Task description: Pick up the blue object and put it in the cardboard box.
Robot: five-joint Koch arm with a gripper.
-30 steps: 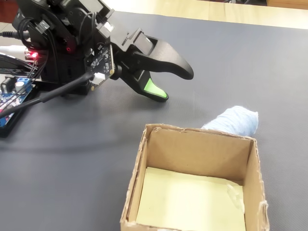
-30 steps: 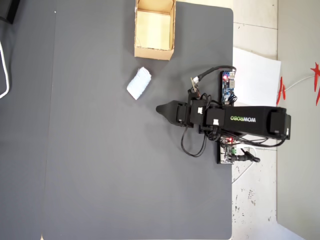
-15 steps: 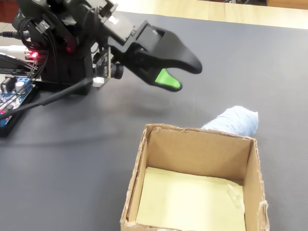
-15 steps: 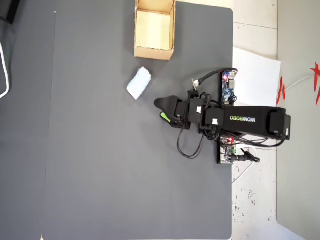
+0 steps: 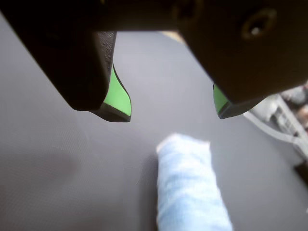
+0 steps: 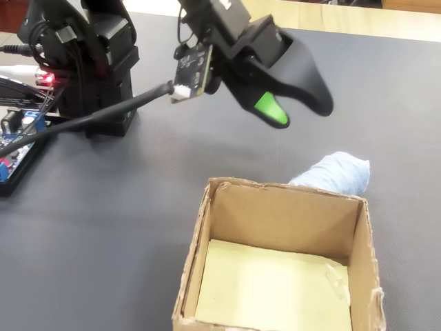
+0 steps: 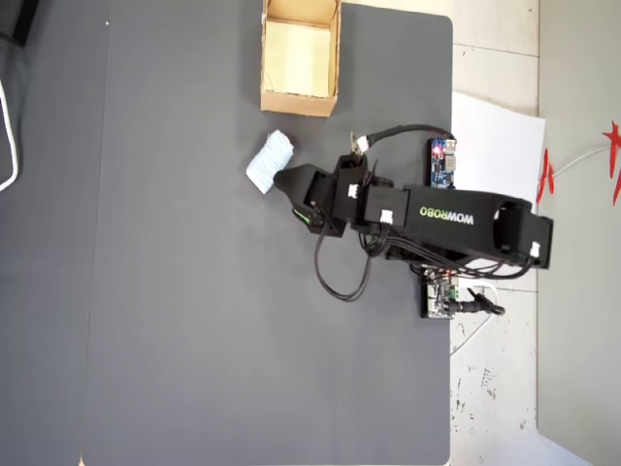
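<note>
Blue object [image 5: 192, 187]: soft oblong roll, pale blue mottled with white, cloth-like surface. Lies on the dark grey, finely textured mat [image 7: 194, 291], just beside the cardboard box [image 7: 300, 102] and apart from it in the overhead view; partly hidden behind the box's far wall in the fixed view. Long axis: diagonal in the overhead view, upper end angled toward the box; in the wrist view, running from below the jaws to the bottom edge.

Cardboard box: tan corrugated walls, rectangular, open top, yellowish flat floor [image 6: 272, 286].

Gripper [image 5: 171, 113]: black plastic jaws with green inner pads [image 5: 118, 94]. Jaws spread wide, holding nothing, touching nothing. Positioned above the mat, tips near the blue object's end, clear gap visible in the wrist view.
</note>
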